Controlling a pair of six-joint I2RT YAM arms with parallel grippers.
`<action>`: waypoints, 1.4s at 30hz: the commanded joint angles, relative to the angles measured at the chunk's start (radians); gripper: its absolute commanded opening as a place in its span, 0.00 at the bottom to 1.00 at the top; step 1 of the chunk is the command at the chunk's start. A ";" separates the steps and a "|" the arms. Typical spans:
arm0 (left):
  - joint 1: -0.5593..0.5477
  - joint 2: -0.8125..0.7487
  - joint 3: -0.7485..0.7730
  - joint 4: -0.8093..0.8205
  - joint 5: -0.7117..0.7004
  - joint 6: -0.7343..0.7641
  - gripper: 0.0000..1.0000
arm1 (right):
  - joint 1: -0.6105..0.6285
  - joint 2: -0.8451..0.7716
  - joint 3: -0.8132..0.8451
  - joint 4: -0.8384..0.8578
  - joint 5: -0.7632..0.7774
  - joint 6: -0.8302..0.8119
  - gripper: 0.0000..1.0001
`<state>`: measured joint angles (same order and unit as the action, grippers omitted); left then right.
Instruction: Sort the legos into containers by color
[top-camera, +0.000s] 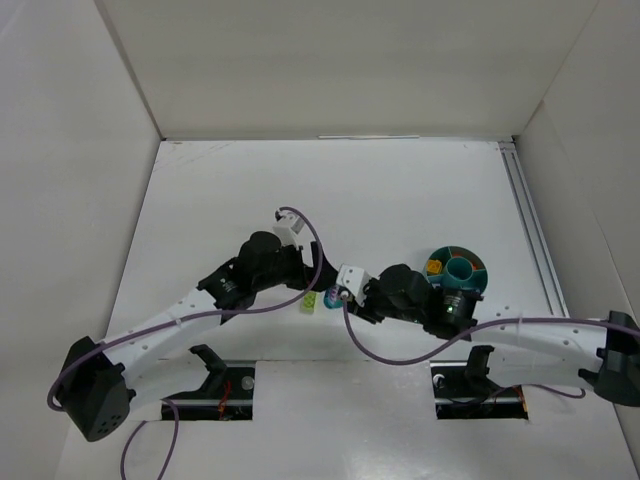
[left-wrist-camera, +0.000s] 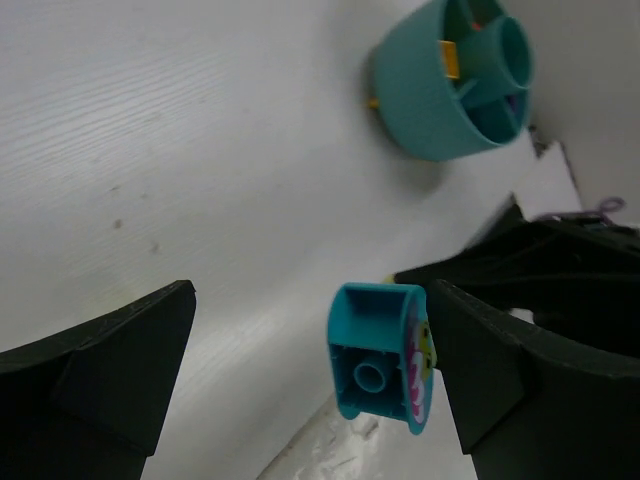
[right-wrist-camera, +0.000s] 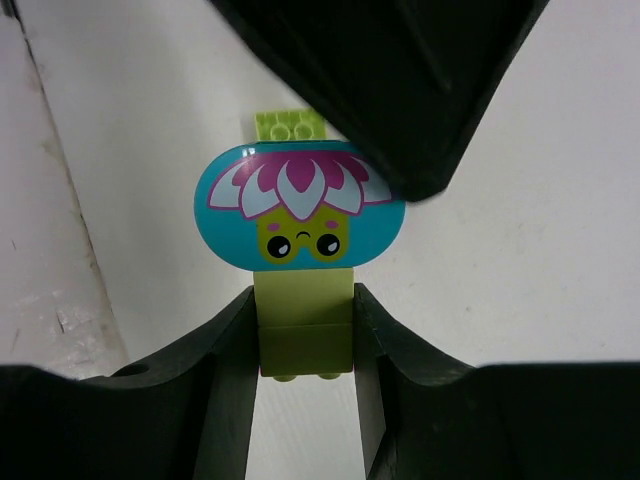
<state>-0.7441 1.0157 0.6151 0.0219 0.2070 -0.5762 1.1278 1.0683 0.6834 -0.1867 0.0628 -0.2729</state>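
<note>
Our right fingers (right-wrist-camera: 225, 380) clamp the lime brick (right-wrist-camera: 303, 322); left fingers (left-wrist-camera: 110, 370) gape apart; the bowl (top-camera: 460, 268) lies rightward, nearer our right arm (top-camera: 520, 335).

One teal bowl (left-wrist-camera: 420, 100), two lime green bricks (right-wrist-camera: 303, 320), one teal flower-faced brick (right-wrist-camera: 298, 205)

Left arm (top-camera: 170, 325): I see it reaching from its base at near left, up and to the right, elbow bent, wrist near the middle of the top view.

Left gripper (left-wrist-camera: 310, 380): fingers (left-wrist-camera: 100, 380) stand wide apart.

Right arm (top-camera: 520, 335): lies low, stretched leftward from its base at near right.

Right gripper (right-wrist-camera: 305, 345): its fingers press against both sides of a lime green brick (right-wrist-camera: 304, 320).

From above I read the two grippers as meeting nearly tip to tip, very near each other.
</note>
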 joint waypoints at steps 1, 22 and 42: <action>-0.009 -0.052 -0.009 0.174 0.265 0.072 0.99 | 0.004 -0.071 0.022 0.030 -0.037 -0.072 0.20; -0.009 -0.028 -0.019 0.263 0.450 0.044 0.34 | 0.004 -0.157 0.059 0.039 0.075 -0.111 0.17; 0.061 -0.141 0.031 0.085 0.256 0.053 0.00 | 0.004 -0.240 -0.028 -0.068 0.229 -0.020 0.05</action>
<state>-0.6975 0.8989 0.6006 0.1200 0.4797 -0.5392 1.1332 0.8505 0.6617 -0.2577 0.2550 -0.3222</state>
